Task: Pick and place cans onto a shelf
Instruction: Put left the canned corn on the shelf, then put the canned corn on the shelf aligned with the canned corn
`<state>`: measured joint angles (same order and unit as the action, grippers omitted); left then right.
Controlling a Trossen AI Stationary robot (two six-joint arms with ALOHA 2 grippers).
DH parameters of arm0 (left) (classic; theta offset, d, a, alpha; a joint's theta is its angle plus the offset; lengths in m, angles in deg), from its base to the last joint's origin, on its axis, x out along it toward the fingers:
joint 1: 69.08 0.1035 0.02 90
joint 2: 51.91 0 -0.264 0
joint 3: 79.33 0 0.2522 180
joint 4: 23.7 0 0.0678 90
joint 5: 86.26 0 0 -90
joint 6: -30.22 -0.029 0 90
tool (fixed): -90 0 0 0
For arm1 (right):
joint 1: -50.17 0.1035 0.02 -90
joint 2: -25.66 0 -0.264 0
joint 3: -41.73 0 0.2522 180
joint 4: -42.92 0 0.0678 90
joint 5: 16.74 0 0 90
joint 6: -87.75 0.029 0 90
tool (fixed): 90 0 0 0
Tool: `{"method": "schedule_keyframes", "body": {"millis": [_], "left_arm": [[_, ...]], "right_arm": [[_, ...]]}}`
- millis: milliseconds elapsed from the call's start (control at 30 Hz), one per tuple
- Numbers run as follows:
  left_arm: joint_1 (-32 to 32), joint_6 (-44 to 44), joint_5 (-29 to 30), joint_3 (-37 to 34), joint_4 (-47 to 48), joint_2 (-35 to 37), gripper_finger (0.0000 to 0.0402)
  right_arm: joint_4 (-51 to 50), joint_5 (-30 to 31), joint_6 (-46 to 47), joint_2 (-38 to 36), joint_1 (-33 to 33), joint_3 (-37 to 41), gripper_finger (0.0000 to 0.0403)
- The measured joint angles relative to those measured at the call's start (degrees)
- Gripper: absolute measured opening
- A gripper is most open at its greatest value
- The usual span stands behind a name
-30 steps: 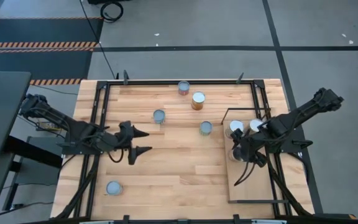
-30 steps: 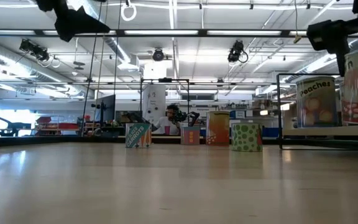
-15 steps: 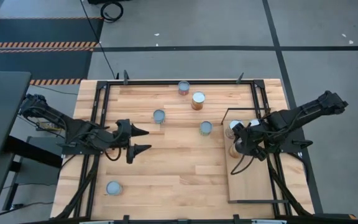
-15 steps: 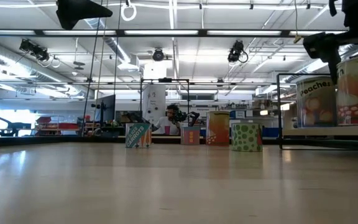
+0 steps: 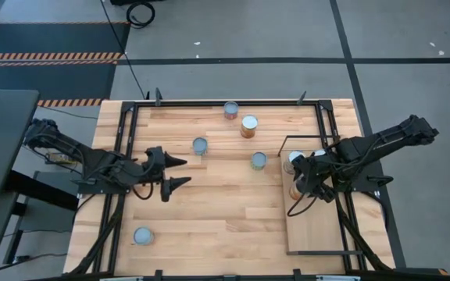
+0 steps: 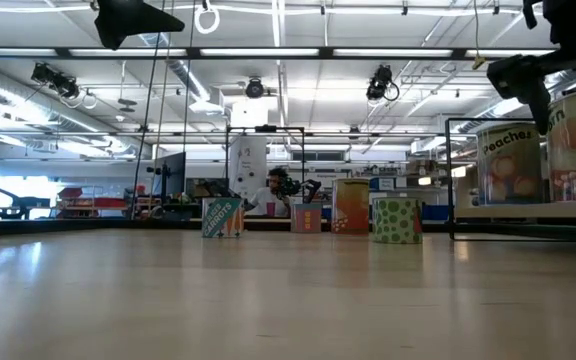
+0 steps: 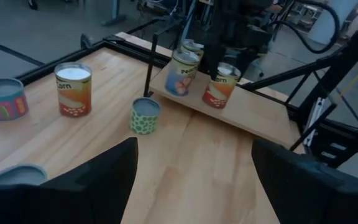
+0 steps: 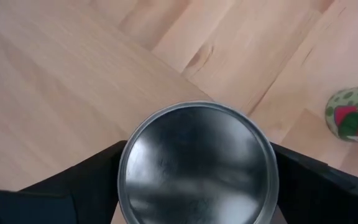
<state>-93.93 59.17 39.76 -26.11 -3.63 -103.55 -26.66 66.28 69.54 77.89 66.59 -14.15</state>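
Two wide-spread fingers of right tool (image 8: pixel 197 186) — astride upright can (image 8: pixel 197 163) on shelf (image 5: pixel 319 234).

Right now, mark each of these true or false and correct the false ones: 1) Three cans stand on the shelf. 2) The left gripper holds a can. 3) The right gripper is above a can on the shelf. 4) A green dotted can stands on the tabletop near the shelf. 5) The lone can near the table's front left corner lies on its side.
1) True: three cans stand on the shelf.
2) False: the left gripper is open and empty, above bare tabletop.
3) True: the right gripper straddles the corn can there.
4) True: the green dotted can stands just off the shelf's edge.
5) False: the front-left can stands upright, its round top showing.
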Motion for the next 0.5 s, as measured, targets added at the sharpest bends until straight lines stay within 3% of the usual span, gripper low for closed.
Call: {"method": "schedule_keyframes", "body": {"millis": [367,500], "left_arm": [[0.43,-2.65,1.25,0.0,-0.13,-0.04,0.0318],[0.43,-3.09,4.83,0.0,-0.2,-0.04,0.0318]], "right_arm": [[3.54,-2.1,1.14,0.0,-0.02,-5.09,0.0364],[3.34,0.17,1.43,0.0,-0.27,-10.15,0.0364]]}}
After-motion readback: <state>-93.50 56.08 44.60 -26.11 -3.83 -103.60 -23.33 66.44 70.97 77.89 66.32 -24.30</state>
